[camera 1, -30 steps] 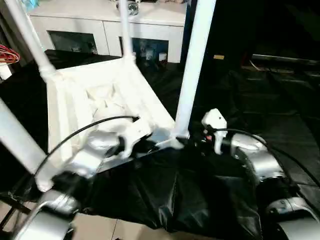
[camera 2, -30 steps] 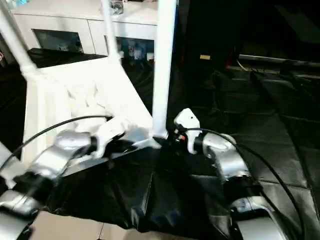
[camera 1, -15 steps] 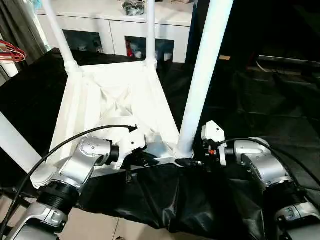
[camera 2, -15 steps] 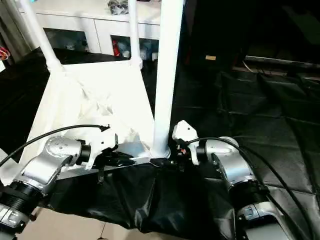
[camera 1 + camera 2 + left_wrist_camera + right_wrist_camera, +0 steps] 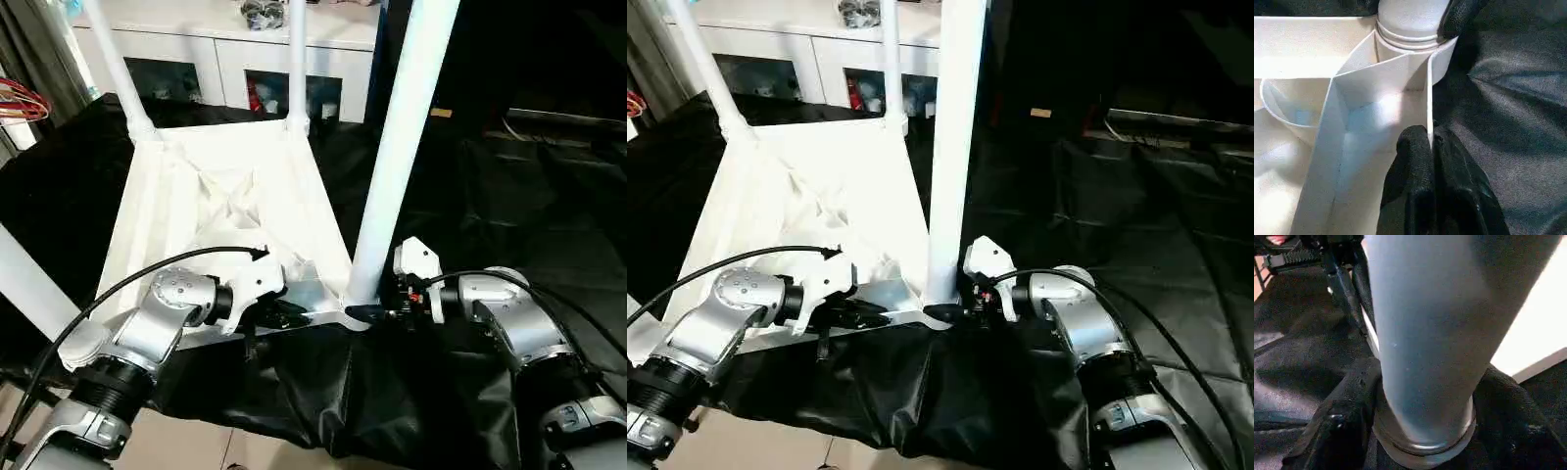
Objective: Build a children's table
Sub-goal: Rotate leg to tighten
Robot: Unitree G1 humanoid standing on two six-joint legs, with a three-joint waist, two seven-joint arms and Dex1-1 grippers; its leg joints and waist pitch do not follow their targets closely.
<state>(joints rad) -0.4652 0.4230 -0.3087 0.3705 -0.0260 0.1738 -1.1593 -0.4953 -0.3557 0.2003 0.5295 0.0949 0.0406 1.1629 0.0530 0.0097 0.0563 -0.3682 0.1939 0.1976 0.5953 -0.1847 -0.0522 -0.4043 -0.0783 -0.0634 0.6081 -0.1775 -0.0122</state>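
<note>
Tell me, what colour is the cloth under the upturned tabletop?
Black; the cloth shows best in the left eye view.

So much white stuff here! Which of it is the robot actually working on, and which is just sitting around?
Part of the job:
- upturned tabletop
- near leg, clasped at its base by the right gripper
- far legs and
- left gripper, pinching the tabletop's rim

Just lying about:
- white cabinet
- black cloth
- red wire object
</note>
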